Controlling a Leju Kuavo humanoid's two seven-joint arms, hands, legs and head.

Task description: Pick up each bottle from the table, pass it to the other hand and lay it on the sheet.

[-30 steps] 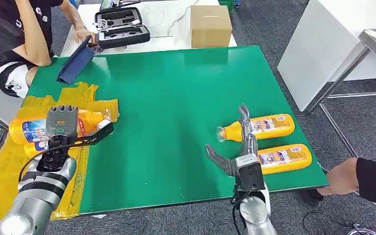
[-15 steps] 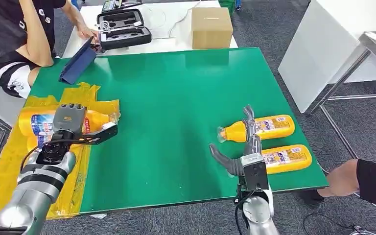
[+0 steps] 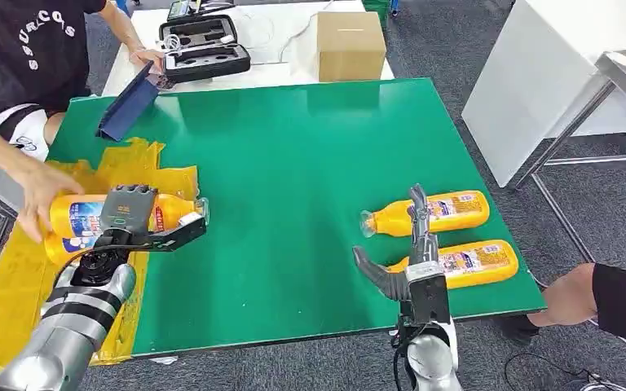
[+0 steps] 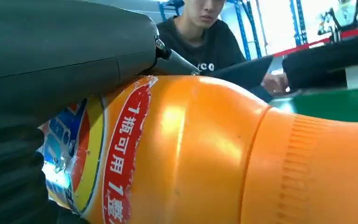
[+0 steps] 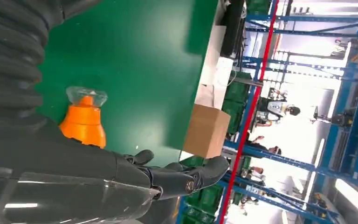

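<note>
Bottle (image 3: pixel 118 220), clamped in the left hand (image 3: pixel 130 218) over the yellow sheet (image 3: pixel 16 277), is now grasped by a person's hand (image 3: pixel 37 195) too; right hand (image 3: pixel 412 244) stays spread beside two counter (image 3: pixel 293 147) bottles.

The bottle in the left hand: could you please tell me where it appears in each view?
Head view: bottle at left, over the yellow sheet, in the left hand.
Left wrist view: close up, orange.
Right wrist view: not in it.
Shared landmark: green table.
</note>
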